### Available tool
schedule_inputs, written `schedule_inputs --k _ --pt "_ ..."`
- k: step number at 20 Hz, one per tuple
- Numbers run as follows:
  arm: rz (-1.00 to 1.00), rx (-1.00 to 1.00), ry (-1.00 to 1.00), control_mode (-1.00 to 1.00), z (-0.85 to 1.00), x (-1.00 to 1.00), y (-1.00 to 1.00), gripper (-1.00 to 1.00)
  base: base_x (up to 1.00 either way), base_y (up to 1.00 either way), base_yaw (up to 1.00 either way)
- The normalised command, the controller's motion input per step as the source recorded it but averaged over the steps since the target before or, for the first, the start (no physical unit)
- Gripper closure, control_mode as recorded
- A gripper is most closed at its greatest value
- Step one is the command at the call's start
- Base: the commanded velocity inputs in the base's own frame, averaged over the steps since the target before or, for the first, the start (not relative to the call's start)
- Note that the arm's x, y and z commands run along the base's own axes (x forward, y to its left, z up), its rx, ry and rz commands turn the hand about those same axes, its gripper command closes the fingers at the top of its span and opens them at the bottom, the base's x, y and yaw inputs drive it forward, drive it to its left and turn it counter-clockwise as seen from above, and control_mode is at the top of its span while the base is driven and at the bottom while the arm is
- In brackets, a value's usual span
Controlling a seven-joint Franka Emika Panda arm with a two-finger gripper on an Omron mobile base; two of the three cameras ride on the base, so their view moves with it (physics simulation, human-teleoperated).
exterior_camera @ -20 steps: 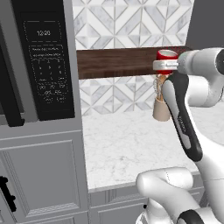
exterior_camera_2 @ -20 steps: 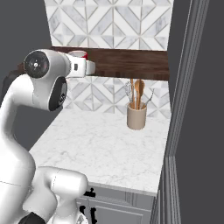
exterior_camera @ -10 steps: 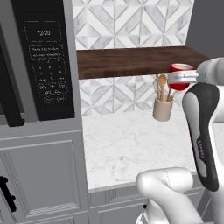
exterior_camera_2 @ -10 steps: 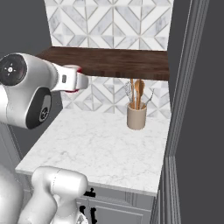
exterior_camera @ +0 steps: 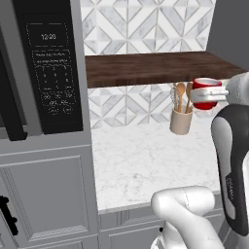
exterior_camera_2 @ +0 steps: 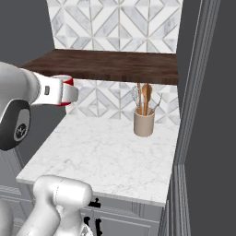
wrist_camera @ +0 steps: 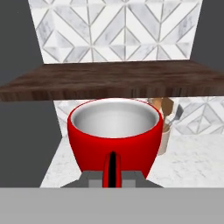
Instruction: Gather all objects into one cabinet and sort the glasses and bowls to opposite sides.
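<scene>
One red glass (wrist_camera: 113, 135) with a pale inside hangs upright in the air, with my gripper (wrist_camera: 113, 174) shut on its handle. In the left base view the glass (exterior_camera: 206, 85) and the gripper (exterior_camera: 206, 95) are just below the front edge of the dark wooden shelf (exterior_camera: 151, 68), near its right end. From the right base view, a sliver of the glass (exterior_camera_2: 68, 81) shows behind the white hand, and the gripper (exterior_camera_2: 70, 93) is just below the shelf near its left end. The bowls are out of view. I cannot tell whether any grey panel here belongs to the cabinet.
A beige crock of wooden utensils (exterior_camera: 181, 120) stands on the marble counter (exterior_camera: 146, 160) against the tiled wall, just left of the held glass. A black microwave (exterior_camera: 48, 73) sits in grey cabinetry on the left. A tall grey panel (exterior_camera_2: 196, 92) bounds the counter's right side.
The arm has carried the red glass off the wooden shelf, rightward in the left base view and down, so it now hangs below the shelf's front edge. The grip has stayed shut.
</scene>
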Motion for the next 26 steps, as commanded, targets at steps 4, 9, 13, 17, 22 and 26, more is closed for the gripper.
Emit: schedule_inputs --k 4,9,13,17,22,26 --pt "0.0 -0.02 -0.02 -1.0 -0.06 -0.63 0.15 1.0 0.0 0.0 0.0" --pt "0.0 0.0 -0.01 -1.0 0.0 -0.36 0.01 1.0 0.0 0.0 0.0" --pt "0.0 0.0 0.0 -1.0 0.0 -0.14 0.0 1.0 0.0 0.0 0.0" --pt "0.0 0.0 0.0 1.0 0.0 -0.05 0.0 1.0 -0.05 0.0 0.0" --pt "0.0 0.0 0.0 1.0 0.0 0.0 0.0 1.0 -0.78 0.24 0.01" --pt "0.0 0.0 0.0 1.0 0.0 0.0 0.0 1.0 -0.89 0.84 0.17"
